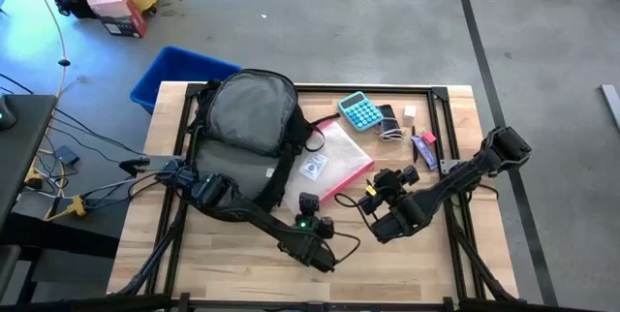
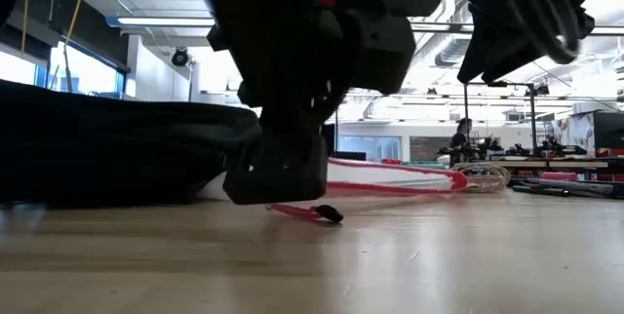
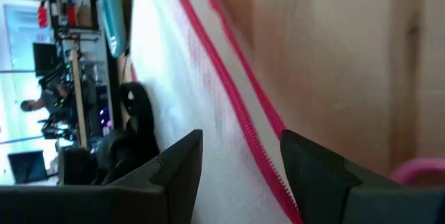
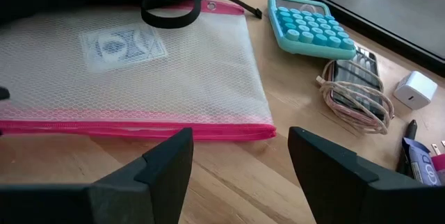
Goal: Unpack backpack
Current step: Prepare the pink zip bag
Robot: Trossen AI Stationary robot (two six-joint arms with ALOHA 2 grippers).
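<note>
The backpack (image 1: pixel 247 123) lies left of and beyond the left gripper (image 1: pixel 312 203), whose parted fingers straddle the pouch's (image 1: pixel 329 162) pink edge, gripping nothing. The right gripper (image 1: pixel 373 194) hovers agape, empty, right of the pouch.

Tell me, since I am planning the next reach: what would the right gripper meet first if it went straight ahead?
Probably the pouch: the right gripper, fingers open, points at its pink zip edge, though depth is unclear.

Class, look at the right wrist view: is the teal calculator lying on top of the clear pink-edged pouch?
No, the teal calculator lies on the bare wooden table, beside the pouch, apart from it.
</note>
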